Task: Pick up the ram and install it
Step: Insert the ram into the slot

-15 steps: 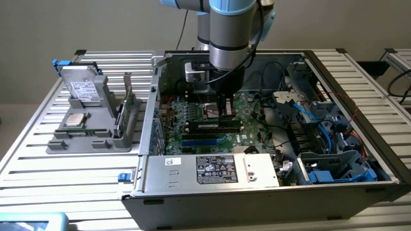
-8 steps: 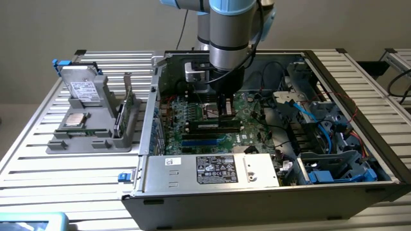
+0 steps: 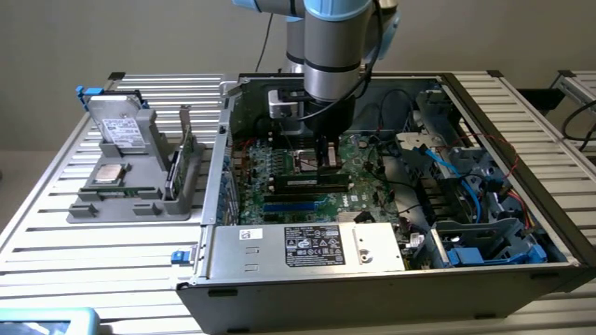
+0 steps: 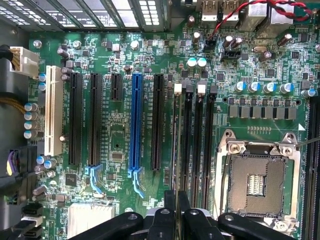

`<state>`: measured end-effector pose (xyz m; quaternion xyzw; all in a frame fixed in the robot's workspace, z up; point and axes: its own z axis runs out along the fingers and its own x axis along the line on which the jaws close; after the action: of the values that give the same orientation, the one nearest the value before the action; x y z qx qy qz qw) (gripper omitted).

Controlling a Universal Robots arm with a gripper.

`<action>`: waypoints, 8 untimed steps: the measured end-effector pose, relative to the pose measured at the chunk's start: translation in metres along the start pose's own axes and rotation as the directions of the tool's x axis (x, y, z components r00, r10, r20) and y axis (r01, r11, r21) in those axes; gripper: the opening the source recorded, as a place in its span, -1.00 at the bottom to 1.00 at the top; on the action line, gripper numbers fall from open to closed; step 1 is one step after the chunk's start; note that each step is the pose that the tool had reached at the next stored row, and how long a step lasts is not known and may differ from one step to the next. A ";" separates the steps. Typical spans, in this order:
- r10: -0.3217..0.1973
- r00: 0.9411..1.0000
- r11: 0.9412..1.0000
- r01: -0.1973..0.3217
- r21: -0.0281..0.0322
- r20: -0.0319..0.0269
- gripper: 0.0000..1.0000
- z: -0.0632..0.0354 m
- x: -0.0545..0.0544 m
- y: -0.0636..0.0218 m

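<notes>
Hand (image 3: 326, 166) grips ram (image 3: 312, 183) edge-on at slots (image 4: 197, 140), case walls (image 3: 223, 139) near.

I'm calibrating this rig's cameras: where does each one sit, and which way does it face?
Exterior view: off the arm, raised, looking down into the open computer case; the arm and gripper show.
Wrist view: on the wrist, facing the motherboard and its empty processor socket; the gripper shows.
Shared: gripper, motherboard, black memory slots.
</notes>
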<state>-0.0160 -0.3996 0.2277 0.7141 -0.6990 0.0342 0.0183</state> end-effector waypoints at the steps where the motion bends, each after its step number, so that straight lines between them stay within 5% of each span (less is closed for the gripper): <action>1: 0.000 1.000 1.000 0.000 0.000 0.000 -0.73 -0.0001 0.000 0.0000; 8: 0.000 1.000 1.000 0.000 0.000 0.006 -0.73 0.0002 0.000 0.0000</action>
<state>-0.0160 -0.3995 0.2275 0.7142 -0.6990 0.0322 0.0163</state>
